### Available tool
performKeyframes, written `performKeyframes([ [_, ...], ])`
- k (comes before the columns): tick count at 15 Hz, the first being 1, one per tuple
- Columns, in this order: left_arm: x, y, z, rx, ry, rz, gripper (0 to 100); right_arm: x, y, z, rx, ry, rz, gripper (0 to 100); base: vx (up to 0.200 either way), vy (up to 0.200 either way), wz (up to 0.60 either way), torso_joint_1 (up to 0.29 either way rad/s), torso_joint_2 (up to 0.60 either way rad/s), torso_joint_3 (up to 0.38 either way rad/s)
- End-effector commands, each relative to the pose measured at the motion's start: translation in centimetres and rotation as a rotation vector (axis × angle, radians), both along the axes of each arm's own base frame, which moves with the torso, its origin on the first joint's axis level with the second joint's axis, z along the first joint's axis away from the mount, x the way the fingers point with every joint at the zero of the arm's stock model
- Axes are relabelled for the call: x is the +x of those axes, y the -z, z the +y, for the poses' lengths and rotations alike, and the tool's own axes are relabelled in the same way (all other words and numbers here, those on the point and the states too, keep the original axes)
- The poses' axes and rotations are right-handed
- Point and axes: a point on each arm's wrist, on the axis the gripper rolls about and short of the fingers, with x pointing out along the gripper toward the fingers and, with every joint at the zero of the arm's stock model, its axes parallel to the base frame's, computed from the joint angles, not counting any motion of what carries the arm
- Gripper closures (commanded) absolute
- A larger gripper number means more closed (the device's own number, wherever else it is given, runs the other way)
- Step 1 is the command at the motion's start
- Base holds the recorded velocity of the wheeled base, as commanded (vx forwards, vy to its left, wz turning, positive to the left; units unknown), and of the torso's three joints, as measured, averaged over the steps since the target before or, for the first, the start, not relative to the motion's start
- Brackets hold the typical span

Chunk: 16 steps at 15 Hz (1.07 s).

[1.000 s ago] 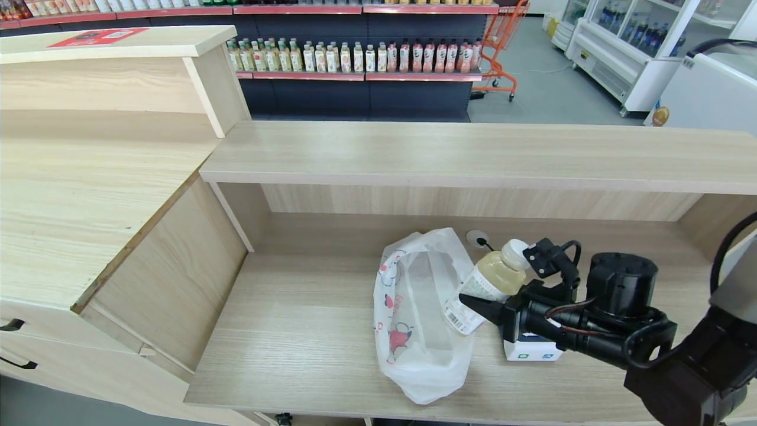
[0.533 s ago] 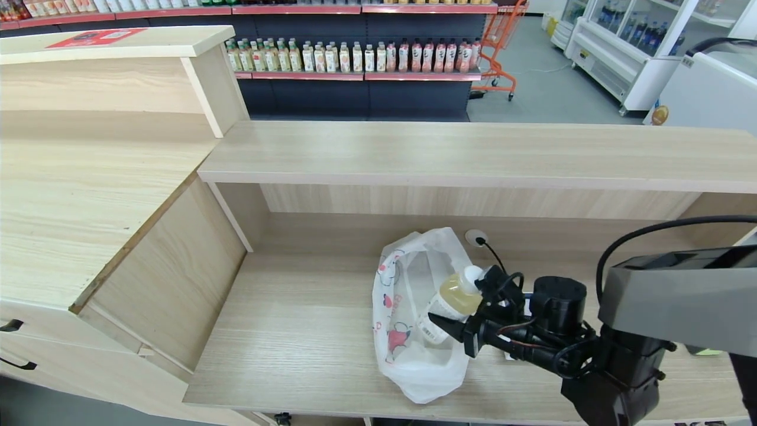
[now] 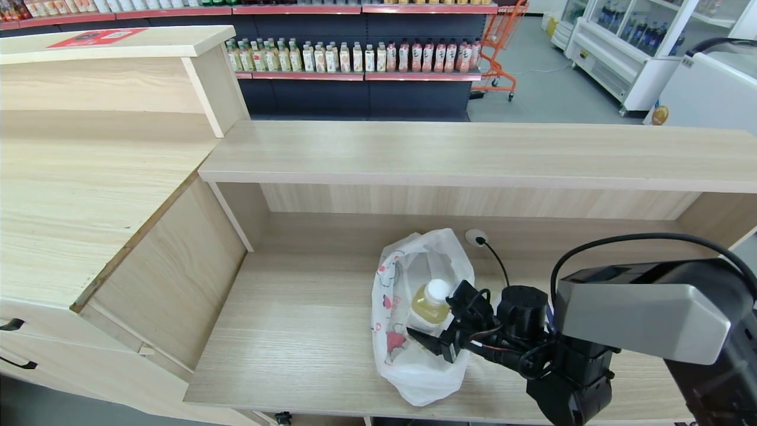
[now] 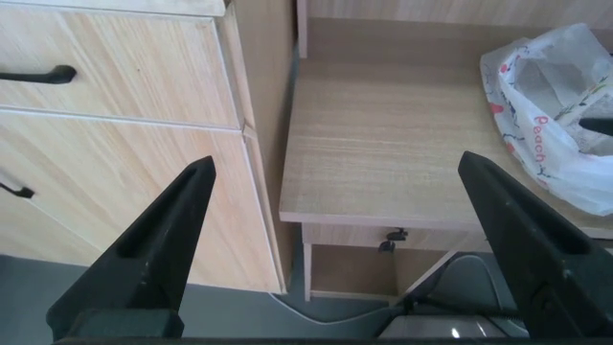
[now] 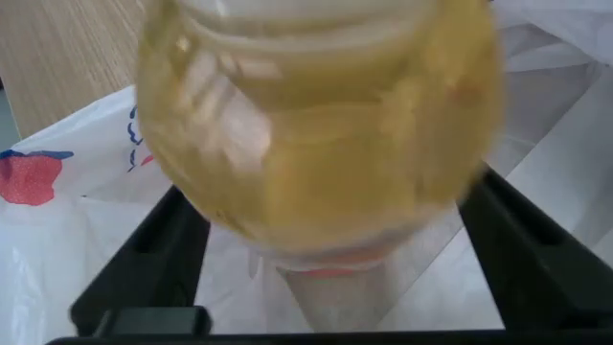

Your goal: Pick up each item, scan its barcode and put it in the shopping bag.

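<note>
A bottle of pale yellow drink with a white cap (image 3: 430,300) stands upright inside the mouth of the white plastic shopping bag (image 3: 395,361) on the low counter. My right gripper (image 3: 427,335) is opening around the bottle, reaching into the bag from the right. In the right wrist view the bottle (image 5: 316,115) sits close between the black fingers (image 5: 144,273), with the bag (image 5: 67,153) beneath it. My left gripper (image 4: 335,249) hangs open off the counter's left front corner, beside the wooden drawers, and the bag (image 4: 551,115) lies beyond it.
A black cable (image 3: 495,260) runs from a round port (image 3: 476,237) in the counter behind the bag. A raised wooden ledge (image 3: 473,154) spans the back and a tall wooden cabinet (image 3: 89,177) stands at left. Store shelves with bottles (image 3: 355,56) lie beyond.
My right arm carried the bottle leftward and down from beside the bag into its opening. The white scanner box it covered earlier is now hidden behind the arm.
</note>
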Motion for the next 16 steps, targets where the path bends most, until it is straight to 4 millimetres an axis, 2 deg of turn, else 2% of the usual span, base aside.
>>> performKeyframes([
  [1,0.0,0.0,0.0,-0.001,0.0,0.001,0,0.0,0.0,0.0,0.011,0.004,0.018,0,0.0,0.0,0.0,0.0,0.0,0.0],
  [4,0.0,0.0,0.0,-0.001,-0.001,0.001,0,0.0,-2.6,-0.1,0.116,0.023,0.051,0,0.0,0.0,0.0,0.0,0.0,0.0],
  [6,0.0,0.0,0.0,0.001,0.0,0.0,0,-0.3,-6.0,-0.6,0.202,0.075,0.104,0,0.0,0.0,0.0,0.0,0.0,0.0],
  [8,0.0,0.0,0.0,-0.001,0.0,0.001,0,-0.5,-7.9,-2.3,0.231,0.152,0.173,0,0.0,0.0,0.0,0.0,0.0,0.0],
  [11,0.0,0.0,0.0,0.001,-0.001,0.001,0,0.0,-9.3,-5.9,0.258,0.259,0.196,0,0.0,0.0,0.0,0.0,0.0,0.0],
  [13,0.0,0.0,0.0,-0.001,0.0,0.001,0,-0.9,-10.9,-8.0,0.275,0.314,0.226,0,0.0,0.0,0.0,0.0,0.0,0.0],
  [16,0.0,0.0,0.0,-0.001,0.0,0.001,0,-2.7,-11.8,-9.3,0.291,0.345,0.264,0,0.0,0.0,0.0,0.0,0.0,0.0],
])
